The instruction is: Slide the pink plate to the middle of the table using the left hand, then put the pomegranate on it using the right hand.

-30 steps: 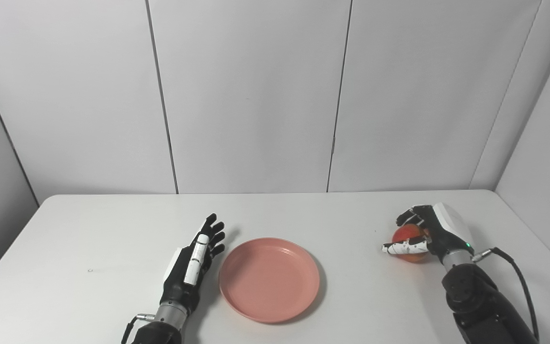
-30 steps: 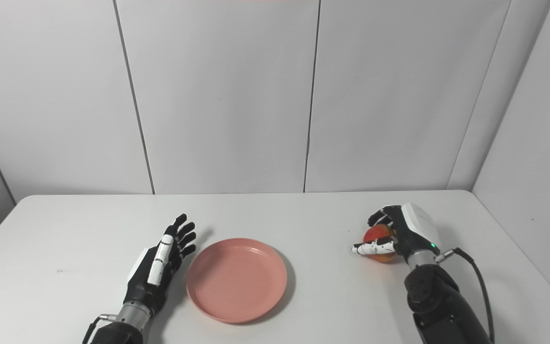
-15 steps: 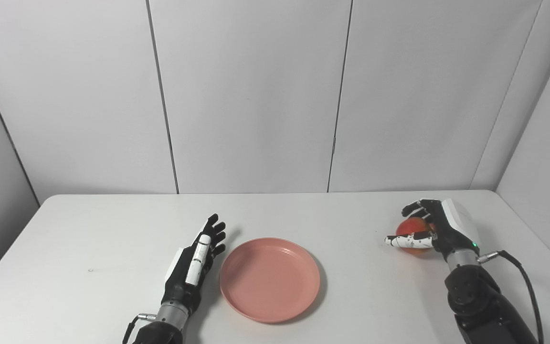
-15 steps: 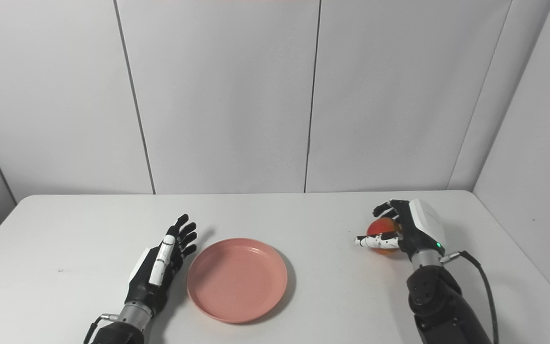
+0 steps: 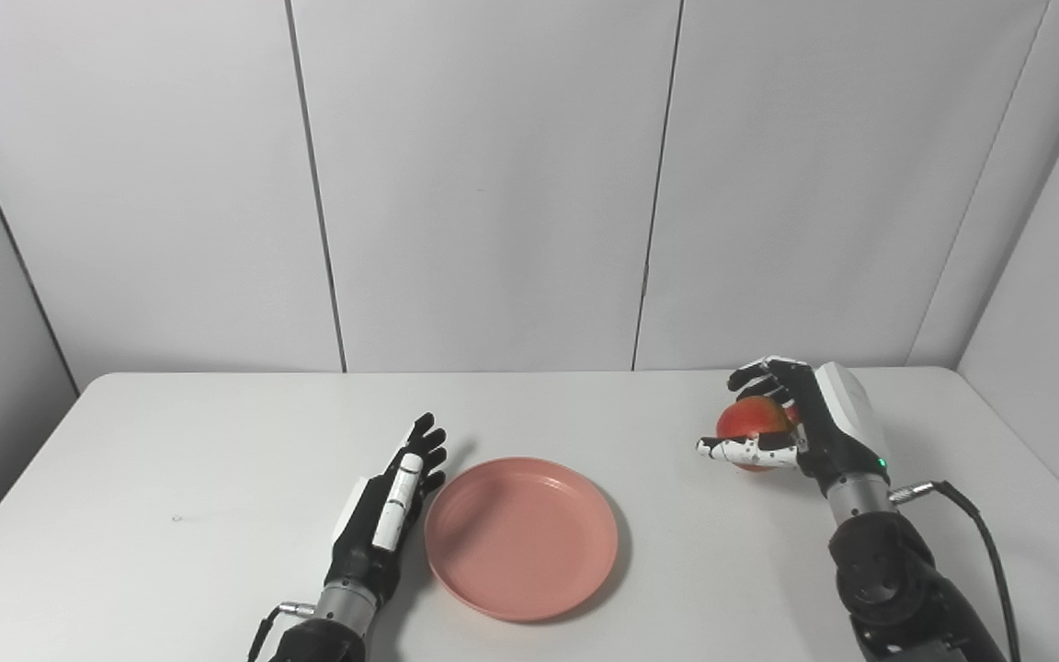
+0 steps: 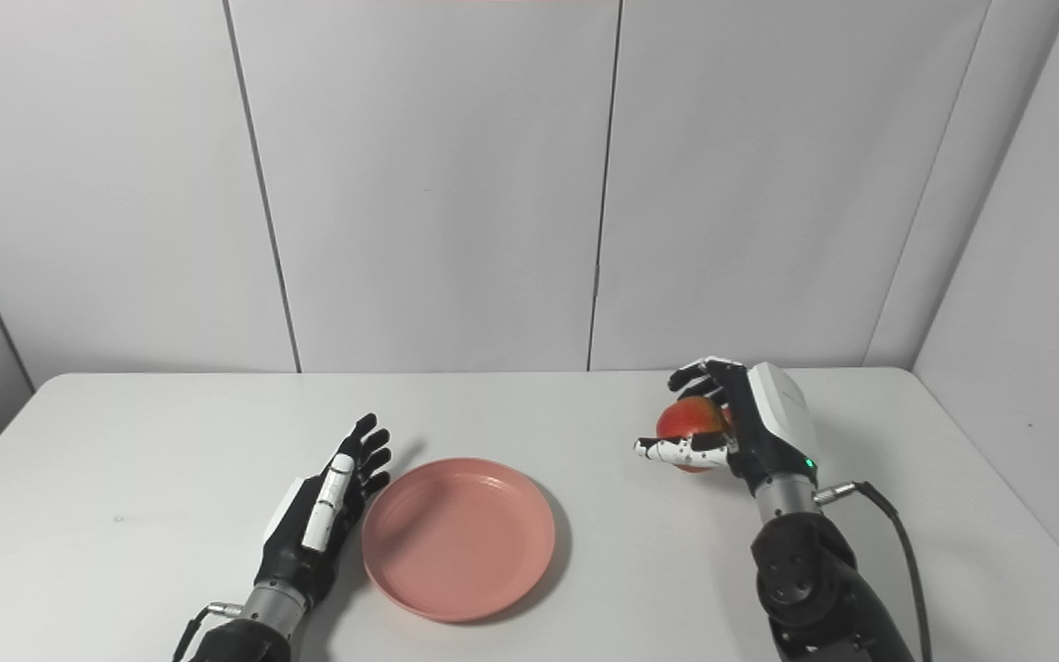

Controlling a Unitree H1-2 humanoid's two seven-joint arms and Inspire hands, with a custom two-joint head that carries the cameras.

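Observation:
The pink plate (image 5: 520, 538) lies flat near the middle of the white table (image 5: 171, 441), toward its front edge. My left hand (image 5: 389, 510) rests just left of the plate's rim, fingers straight and apart, holding nothing. My right hand (image 5: 791, 428) is raised above the table to the plate's right, shut on the red-orange pomegranate (image 5: 750, 418). The fruit (image 6: 693, 418) hangs clear of the tabletop, with fingers curled over its top and the thumb under its front.
Grey wall panels (image 5: 493, 184) close off the table at the back and on the right side. A black cable (image 5: 980, 542) trails from my right wrist. Bare tabletop lies between the plate and the raised fruit.
My right hand has lifted the pomegranate off the table and carried it left toward the plate. The left hand and plate stay where they were; the camera has shifted slightly.

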